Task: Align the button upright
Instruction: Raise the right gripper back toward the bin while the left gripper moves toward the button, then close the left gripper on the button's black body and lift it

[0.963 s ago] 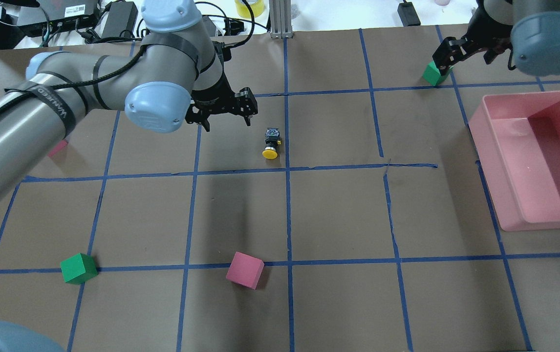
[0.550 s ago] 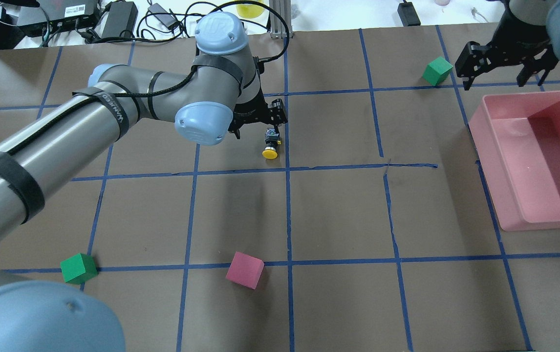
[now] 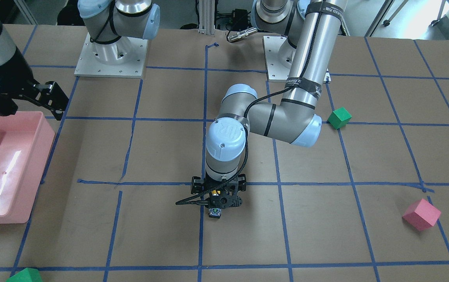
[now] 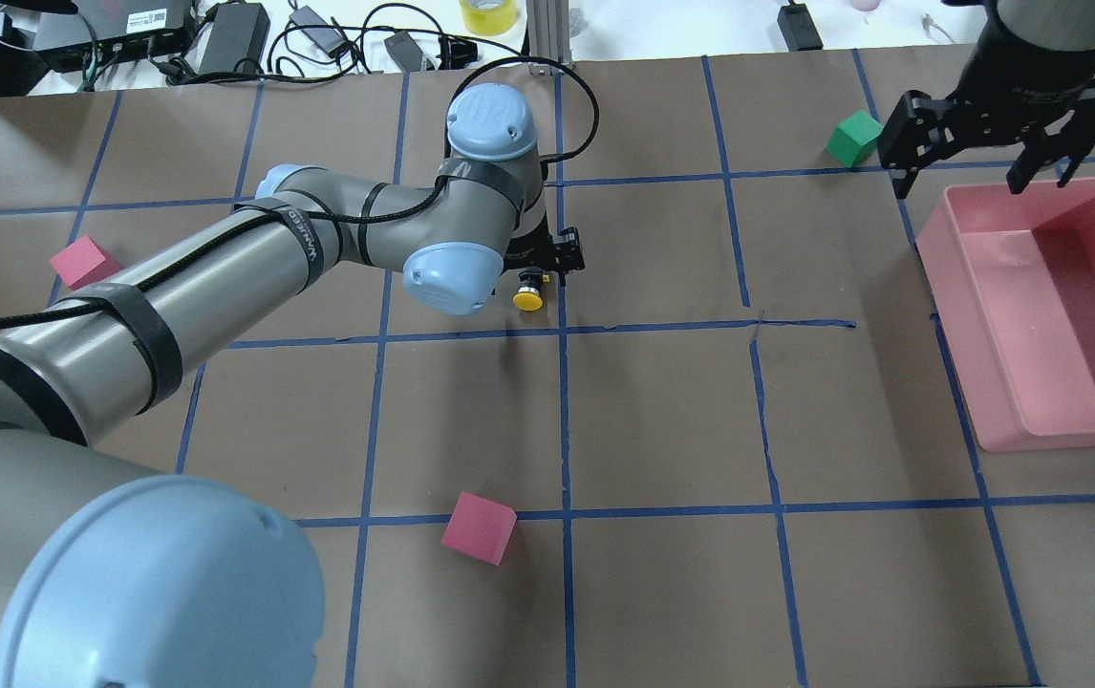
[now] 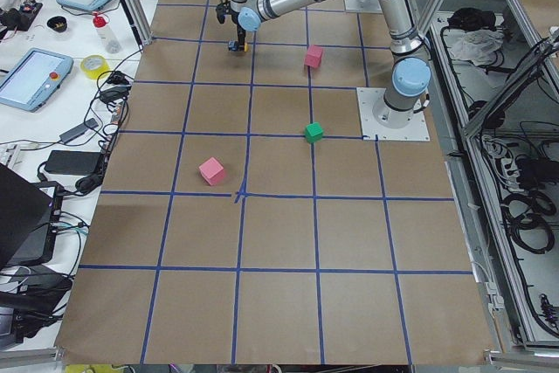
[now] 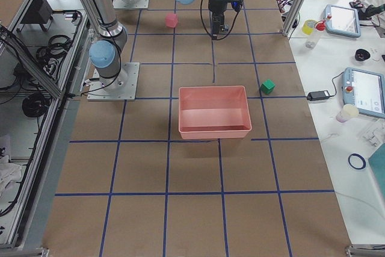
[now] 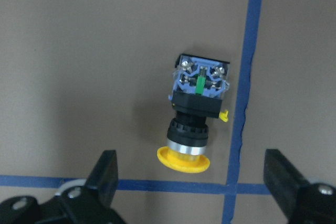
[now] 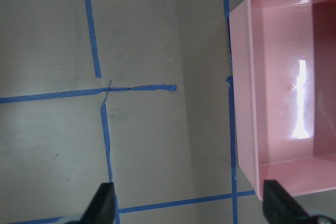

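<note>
Beneath the left gripper [image 7: 190, 179], in its wrist view, the button [image 7: 197, 103] is seen lying sideways, untouched, its fingers spread either side. Overhead, the right gripper [image 4: 977, 153] is held spread, well apart from it

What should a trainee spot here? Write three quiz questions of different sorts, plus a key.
1. True or false: the button stands upright on its metal end.
2. The left gripper is: A) shut on the button, B) open over the button, C) holding a bottle.
3. What colour is the cube nearest the right gripper?
Key: 1 false, it lies on its side; 2 B; 3 green.
</note>
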